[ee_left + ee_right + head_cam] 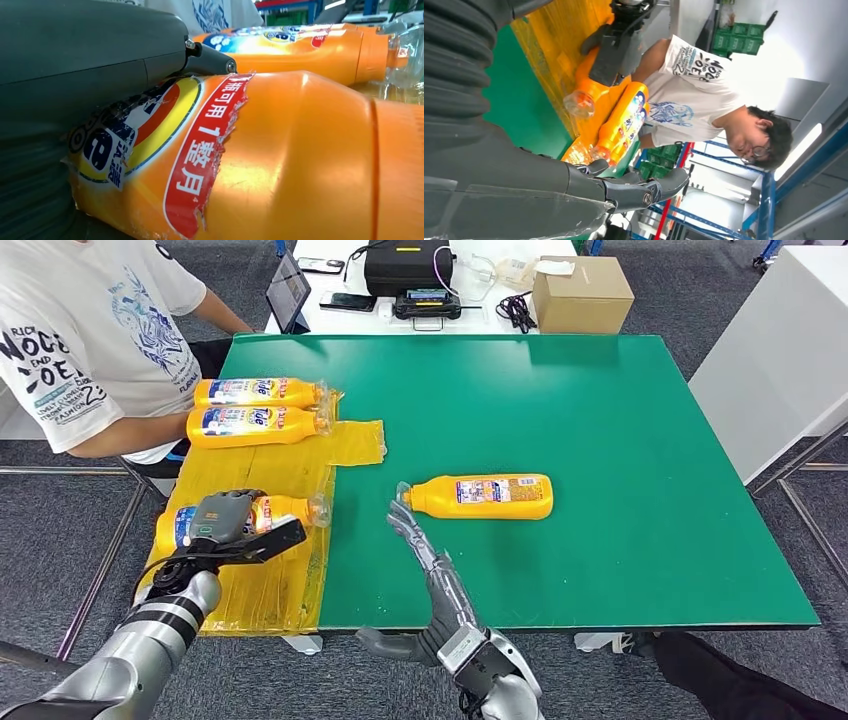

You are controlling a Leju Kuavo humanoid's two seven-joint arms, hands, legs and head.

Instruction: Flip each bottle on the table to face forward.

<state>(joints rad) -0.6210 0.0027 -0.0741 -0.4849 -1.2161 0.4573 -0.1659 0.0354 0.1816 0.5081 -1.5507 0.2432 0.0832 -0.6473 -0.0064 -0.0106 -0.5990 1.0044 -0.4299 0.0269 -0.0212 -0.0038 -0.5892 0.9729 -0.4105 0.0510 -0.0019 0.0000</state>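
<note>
Bottle [485,497] on the bare green tabletop [620,440], well right of the yellow sheet [265,570], looks next for flipping: the right hand [425,555], fingers apart, must close on it, while left hand [225,525] clasps the sheet's nearest bottle [280,160]

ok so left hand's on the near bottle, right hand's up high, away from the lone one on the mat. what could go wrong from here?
1. The left hand rests on top of the near bottle, which lies on a wrinkled yellow plastic sheet; the bottle may slide or drag the sheet during the turn.
2. The right hand is held high, well away from the lone bottle on the green mat; a nudge could roll it away.
3. A person's arm sits close to the two far bottles.
</note>
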